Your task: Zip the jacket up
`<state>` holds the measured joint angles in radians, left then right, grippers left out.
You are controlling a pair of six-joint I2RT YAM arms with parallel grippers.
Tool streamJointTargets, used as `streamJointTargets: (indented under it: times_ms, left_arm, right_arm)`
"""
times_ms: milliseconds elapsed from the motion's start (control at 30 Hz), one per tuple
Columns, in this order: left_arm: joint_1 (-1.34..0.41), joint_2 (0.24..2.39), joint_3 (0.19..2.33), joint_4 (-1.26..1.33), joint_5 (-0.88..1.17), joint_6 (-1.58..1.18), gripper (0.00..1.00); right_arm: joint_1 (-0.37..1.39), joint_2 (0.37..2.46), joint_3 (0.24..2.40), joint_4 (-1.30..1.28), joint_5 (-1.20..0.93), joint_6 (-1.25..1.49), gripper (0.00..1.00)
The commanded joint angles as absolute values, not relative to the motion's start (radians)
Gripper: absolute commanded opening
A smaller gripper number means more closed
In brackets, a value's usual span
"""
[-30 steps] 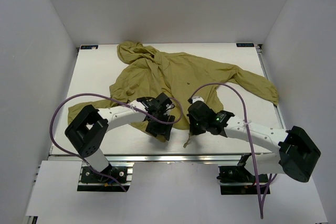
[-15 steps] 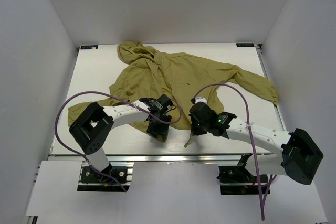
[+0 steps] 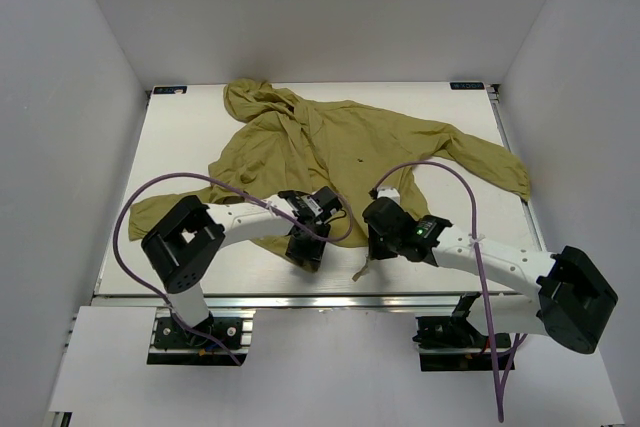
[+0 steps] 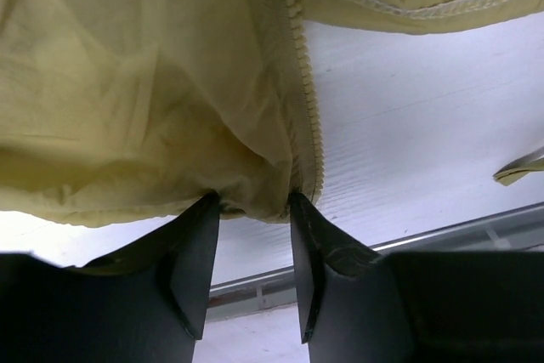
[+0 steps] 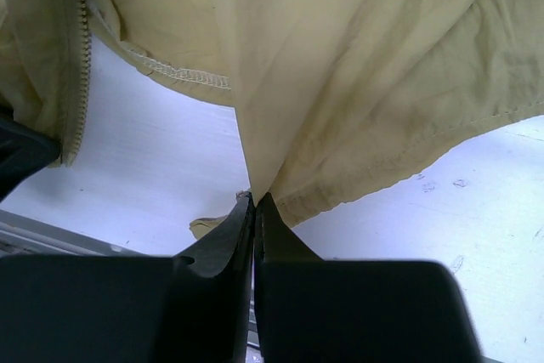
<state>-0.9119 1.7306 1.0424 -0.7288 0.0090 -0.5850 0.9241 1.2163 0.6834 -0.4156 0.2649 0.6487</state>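
Two purple cables [image 3: 425, 161] over jacket [image 3: 340, 142]

The jacket [image 3: 340, 142] lies spread and wrinkled on the white table [image 3: 190, 137]. Its hood [image 3: 262, 99] is at the far left, one sleeve [image 3: 490, 162] extends right, and the other sleeve [image 3: 148, 209] reaches near left. A small dark spot [image 3: 361, 159] marks the front. The left gripper [image 3: 305, 249] and right gripper [image 3: 374, 247] sit apart at the near hem. A narrow fabric strip [image 3: 360, 272] lies just nearer than the right gripper.
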Motion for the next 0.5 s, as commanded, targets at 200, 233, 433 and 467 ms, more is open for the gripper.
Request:
streamJointTargets:
  times_ms: [200, 233, 433, 467]
  left_arm:
    - [-0.954, 1.850, 1.038, -0.723, -0.029, -0.643, 0.29]
    - [-0.954, 1.851, 1.037, -0.713, -0.029, -0.643, 0.26]
    - [-0.953, 1.827, 1.066, -0.706, -0.086, -0.632, 0.00]
    - [-0.951, 1.810, 1.084, -0.697, -0.110, -0.626, 0.00]
  right_arm:
    - [0.920, 1.184, 0.672, -0.443, 0.334, 0.699, 0.00]
    - [0.922, 1.181, 0.670, -0.442, 0.339, 0.704, 0.00]
    - [0.922, 1.164, 0.658, -0.384, 0.313, 0.683, 0.00]
    - [0.922, 1.157, 0.652, -0.358, 0.304, 0.660, 0.00]
